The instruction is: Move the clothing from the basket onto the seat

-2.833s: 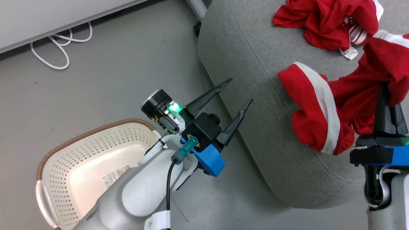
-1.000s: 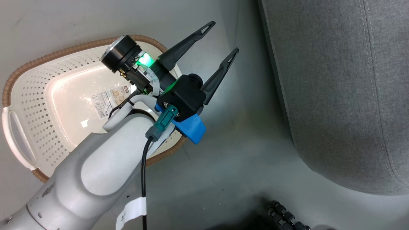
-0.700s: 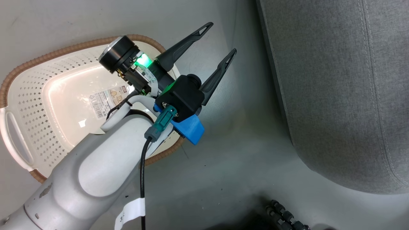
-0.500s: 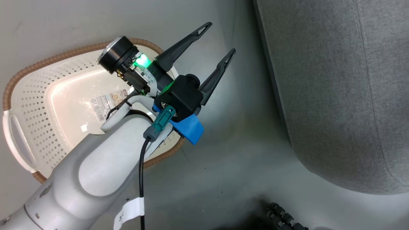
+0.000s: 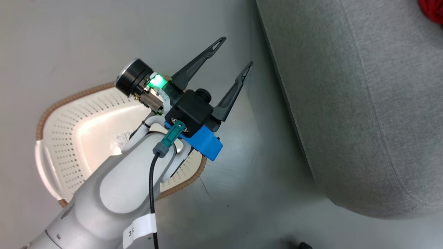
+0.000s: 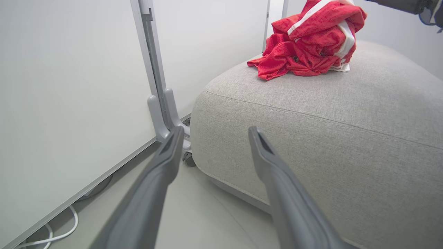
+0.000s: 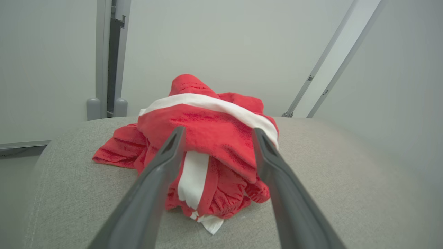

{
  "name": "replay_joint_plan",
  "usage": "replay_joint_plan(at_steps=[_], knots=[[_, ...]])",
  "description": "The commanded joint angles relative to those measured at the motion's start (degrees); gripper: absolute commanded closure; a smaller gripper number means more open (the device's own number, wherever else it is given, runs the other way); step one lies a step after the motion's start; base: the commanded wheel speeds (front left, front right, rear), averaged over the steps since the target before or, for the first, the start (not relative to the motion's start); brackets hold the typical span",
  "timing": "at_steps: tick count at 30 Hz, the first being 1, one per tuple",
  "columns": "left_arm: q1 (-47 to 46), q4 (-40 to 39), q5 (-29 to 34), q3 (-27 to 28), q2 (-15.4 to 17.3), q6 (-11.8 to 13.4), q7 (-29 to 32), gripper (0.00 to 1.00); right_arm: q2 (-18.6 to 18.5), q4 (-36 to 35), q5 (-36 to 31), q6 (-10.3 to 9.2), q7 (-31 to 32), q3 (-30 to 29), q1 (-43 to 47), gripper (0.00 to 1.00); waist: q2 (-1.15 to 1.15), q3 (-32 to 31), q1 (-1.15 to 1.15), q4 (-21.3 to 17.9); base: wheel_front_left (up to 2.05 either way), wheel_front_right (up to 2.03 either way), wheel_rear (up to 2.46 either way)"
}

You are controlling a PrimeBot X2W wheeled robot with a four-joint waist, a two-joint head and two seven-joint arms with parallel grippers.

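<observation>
A grey floor (image 5: 86, 41) meets a pale panel wall (image 6: 69, 86), with a grey upright post (image 6: 154, 69) standing at the wall's foot.

The right gripper (image 7: 218, 130) is released. Its two dark fingers stand wide apart and nothing is pinched between them. Straight ahead of its tips, framed by the gap, the clothing (image 7: 207, 138) lies in a crumpled red heap. A broad white band runs across the top of the heap and a white strip runs down its near face. Whether the fingertips brush the fabric cannot be told. The heap rests on top of the seat (image 7: 69, 193), whose grey upholstery spreads out to both sides of the gripper and on past the heap toward the wall.

The left gripper (image 5: 235, 51) is released too, with its fingers spread and empty above bare floor. The seat's rounded side lies just to the right of this gripper. In the left wrist view the clothing sits well ahead of it, up on the seat top.

Behind the left gripper, partly under its wrist and pale forearm (image 5: 121, 186), stands the basket (image 5: 59, 145). It is cream and perforated with a brown woven rim, and a paper label (image 5: 123, 140) lies on its bottom. A white cable (image 6: 59, 235) lies on the floor by the wall's foot, to the left of the left finger.
</observation>
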Motion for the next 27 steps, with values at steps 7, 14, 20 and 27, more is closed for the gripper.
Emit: replay_joint_plan(at_steps=[7, 14, 20, 27], knots=[[4.0, 3.1, -3.1, 4.0, -1.5, 2.3, -2.3, 0.0, 0.7, -5.6, 0.5, 0.01, -0.2, 6.9, 6.2, 0.0, 0.0, -9.0, 0.0, 3.3, 0.0, 0.0, 0.0], [9.4, -0.5, -2.8, 11.4, -2.3, 4.5, -2.5, 0.0, 3.0, -9.3, -0.8, 0.01, -0.2, 14.4, 9.9, 0.0, 0.0, -15.5, 0.0, 7.6, 0.0, 0.0, 0.0], [14.5, -3.2, -1.0, 18.6, -3.2, 4.4, -2.5, 0.0, 4.5, -10.8, -1.2, 0.01, -0.2, 18.8, 12.2, 0.0, 0.0, -19.8, 0.0, 11.7, 0.0, 0.0, 0.0], [20.9, -3.6, 0.9, 26.5, -4.8, 3.1, -2.5, 0.0, 6.7, -11.8, -0.6, 0.01, -0.2, 22.3, 15.5, 0.0, 0.0, -24.7, 0.0, 15.5, 0.0, 0.0, 0.0]])
